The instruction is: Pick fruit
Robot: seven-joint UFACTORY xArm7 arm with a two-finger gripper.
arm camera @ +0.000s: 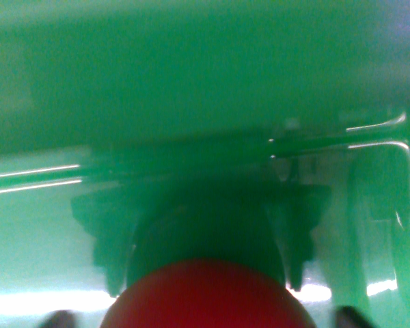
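A round red fruit (206, 297) fills the bottom centre of the wrist view, very close to the camera and cut off by the lower edge. The dark tips of my gripper (205, 320) show at the bottom left and bottom right, one on each side of the fruit. The fruit takes up almost the whole gap between them, and the contact itself lies below the frame. Behind it is the glossy floor of a green plastic bin (48, 232), which carries a dark blurred reflection of the gripper and fruit.
The green bin's wall (191, 75) fills the upper half of the view. A moulded ridge (314, 142) runs across the middle and bends down at the wrist view's right. The whole picture is blurred.
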